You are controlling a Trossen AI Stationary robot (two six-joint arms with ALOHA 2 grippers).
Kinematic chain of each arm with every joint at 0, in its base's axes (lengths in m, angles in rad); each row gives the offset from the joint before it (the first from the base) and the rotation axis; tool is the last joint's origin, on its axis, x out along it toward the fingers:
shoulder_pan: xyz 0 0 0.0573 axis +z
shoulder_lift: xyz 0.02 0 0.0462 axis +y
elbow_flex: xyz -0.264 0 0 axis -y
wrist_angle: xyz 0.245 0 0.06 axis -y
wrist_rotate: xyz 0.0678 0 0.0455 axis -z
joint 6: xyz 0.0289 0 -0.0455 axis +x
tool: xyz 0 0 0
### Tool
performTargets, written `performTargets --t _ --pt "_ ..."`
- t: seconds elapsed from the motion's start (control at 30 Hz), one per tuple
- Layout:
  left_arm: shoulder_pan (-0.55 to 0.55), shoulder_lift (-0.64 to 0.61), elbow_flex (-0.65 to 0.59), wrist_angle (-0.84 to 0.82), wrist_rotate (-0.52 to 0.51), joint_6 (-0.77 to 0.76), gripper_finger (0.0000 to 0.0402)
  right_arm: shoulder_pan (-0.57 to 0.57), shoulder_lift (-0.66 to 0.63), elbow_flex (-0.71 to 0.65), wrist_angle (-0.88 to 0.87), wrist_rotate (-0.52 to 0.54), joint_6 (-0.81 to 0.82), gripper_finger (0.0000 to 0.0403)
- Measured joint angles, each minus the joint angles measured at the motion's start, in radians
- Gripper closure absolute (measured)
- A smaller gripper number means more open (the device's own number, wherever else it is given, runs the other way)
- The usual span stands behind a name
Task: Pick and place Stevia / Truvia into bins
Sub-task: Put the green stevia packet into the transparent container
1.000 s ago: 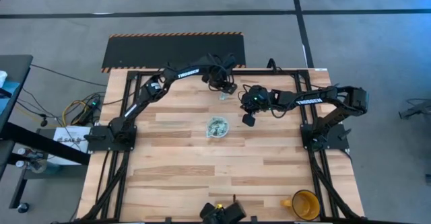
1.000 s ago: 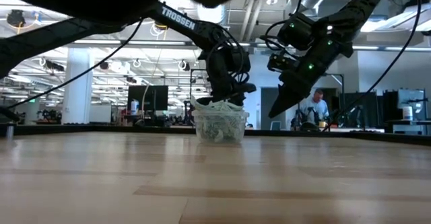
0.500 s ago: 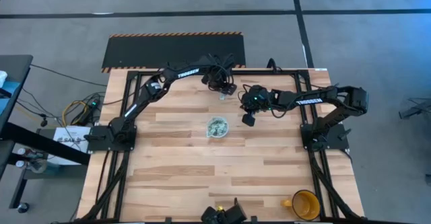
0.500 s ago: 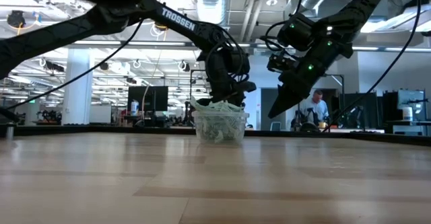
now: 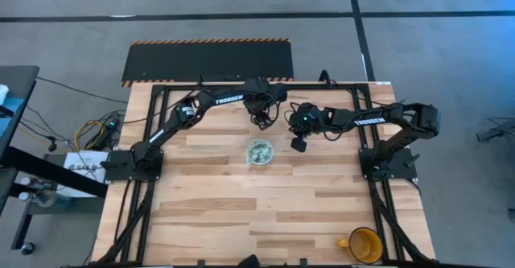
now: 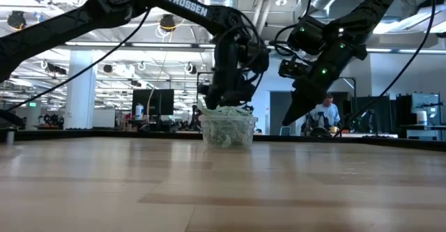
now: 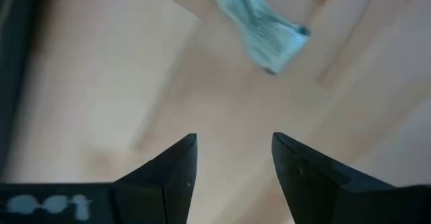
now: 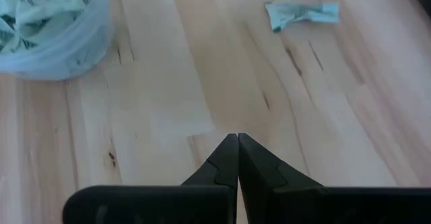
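A clear plastic cup [image 5: 259, 152] [image 6: 227, 129] [image 8: 64, 46], the bin, stands mid-table, heaped with pale green and white Stevia sachets [image 8: 27, 9]. One crumpled sachet [image 7: 266, 30] [image 8: 300, 13] lies loose on the wood beyond the cup, toward the far edge. My left gripper [image 5: 263, 123] [image 7: 234, 138] hangs open over the table by this sachet, pointing steeply down with nothing between its fingers. To the cup's right my right gripper [image 5: 298, 145] [image 8: 238, 136] [image 6: 287, 117] is shut, empty, and slants down above the table.
A yellow-orange mug [image 5: 364, 244] stands at the near right corner. A black mat [image 5: 209, 59] lies beyond the table's far edge. In the low view a person [image 6: 324, 113] shows in the room behind. Bare wood [image 5: 241, 212] spreads across the near half.
My left gripper has shifted a little toward the near edge, rolled about its wrist and tipped more steeply down over the loose sachet, and its fingers stay open. The right arm, the cup and the loose sachet have kept still.
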Motion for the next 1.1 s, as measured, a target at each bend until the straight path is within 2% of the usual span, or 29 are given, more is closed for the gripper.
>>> performTargets --t 0.1,0.17,0.4,0.97,1.1 --pt "-0.016 -0.028 -0.003 0.007 -0.076 0.092 0.0219 0.001 0.000 0.000 -0.017 0.000 0.002 0.0403" --pt "-0.018 -0.044 -0.003 0.039 -0.071 0.135 0.0219 0.001 0.000 -0.007 -0.003 0.000 0.002 0.0403" --pt "0.044 -0.069 -0.003 0.090 0.138 0.176 0.0219 0.007 -0.017 -0.087 0.122 0.000 0.005 0.0403" --pt "0.119 -0.111 -0.004 0.132 0.351 0.269 0.0219 0.013 -0.021 -0.089 0.276 0.000 0.133 0.0403" --pt "0.129 -0.154 -0.004 0.147 0.501 0.266 0.0219 0.014 -0.021 -0.089 0.309 0.000 0.136 0.0403"
